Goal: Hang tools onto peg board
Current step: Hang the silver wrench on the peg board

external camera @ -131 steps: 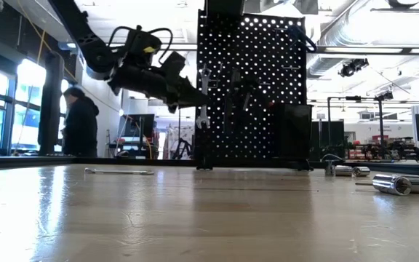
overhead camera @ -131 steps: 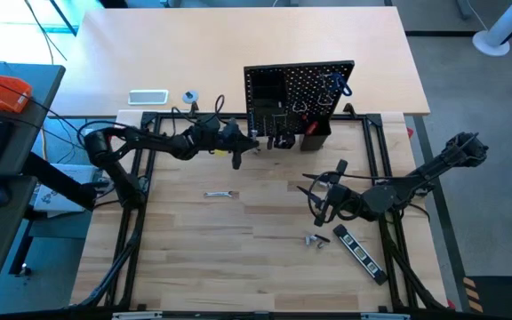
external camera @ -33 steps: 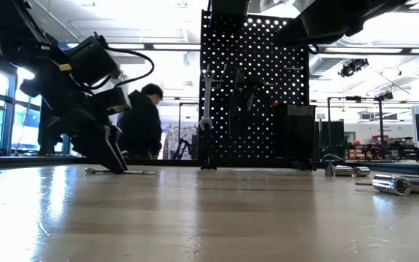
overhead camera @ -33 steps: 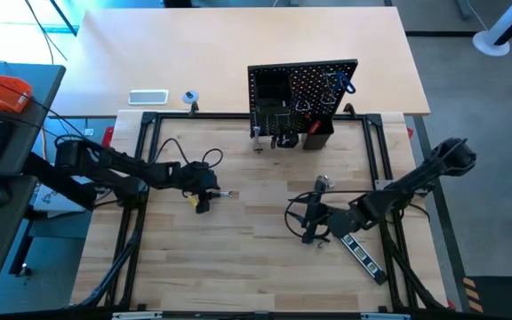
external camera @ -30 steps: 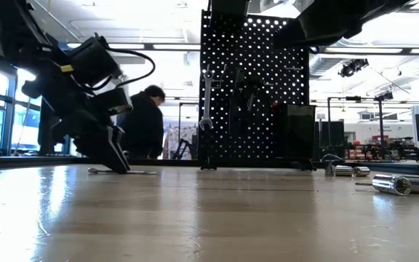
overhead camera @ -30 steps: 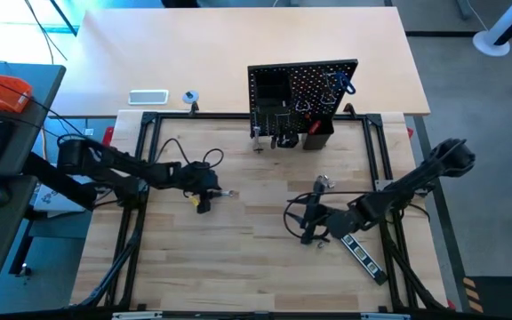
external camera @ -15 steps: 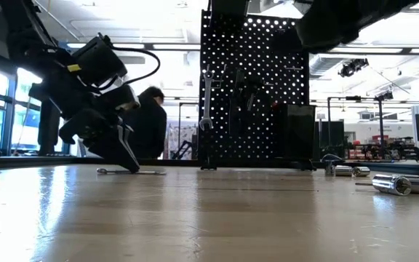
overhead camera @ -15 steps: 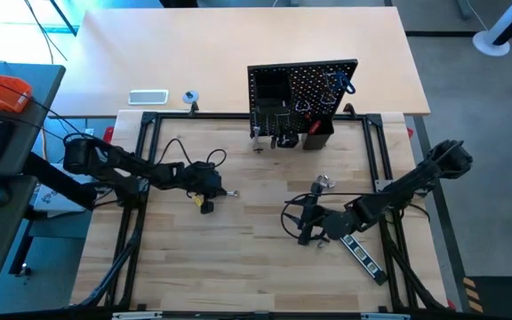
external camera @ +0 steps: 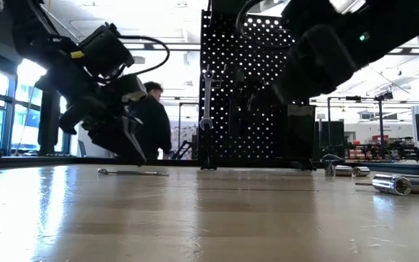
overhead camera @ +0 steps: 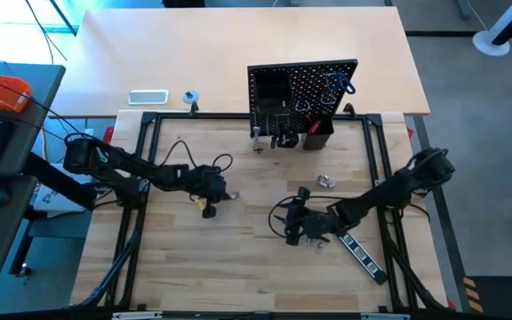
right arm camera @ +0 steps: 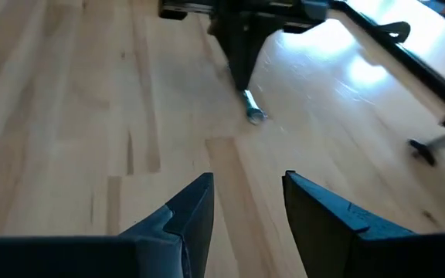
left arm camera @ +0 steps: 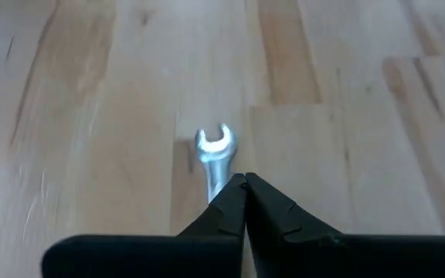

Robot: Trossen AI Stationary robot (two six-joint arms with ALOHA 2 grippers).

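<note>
A silver wrench [left arm camera: 213, 147] lies left of the table's middle, and my left gripper [left arm camera: 244, 184] is shut just above it; the pair also shows in the high view, left gripper [overhead camera: 217, 194], wrench [overhead camera: 231, 195]. My right gripper [right arm camera: 247, 185] hovers open over bare wood at mid-table [overhead camera: 284, 227], with nothing between its fingers. The peg board [overhead camera: 300, 93] stands upright at the far edge. Another wrench [external camera: 206, 98] hangs on its front by its upper end, and a blue-handled hex key [overhead camera: 339, 84] hangs there too. My left gripper is over the wrench's shaft [left arm camera: 219, 179], with nothing between its two fingers. The fingers slant down from the table's left to just above the wrench. Its open-jawed end [left arm camera: 213, 141] sticks out past the fingertips. The wrench [external camera: 133, 172] lies flat on the table.
A black striped bar [overhead camera: 360, 251] and small silver pieces [overhead camera: 316, 240] [overhead camera: 325, 181] lie near my right arm. Sockets [external camera: 393, 183] sit at the right. A white flat rectangle [overhead camera: 148, 97] and a tape roll [overhead camera: 189, 97] lie beyond the frame. A person [external camera: 155, 120] stands behind the table.
My left gripper has sunk and come toward the table's near edge; the wrench has slid a short way to the right. My right gripper has sunk and gone toward the table's left, still open.
</note>
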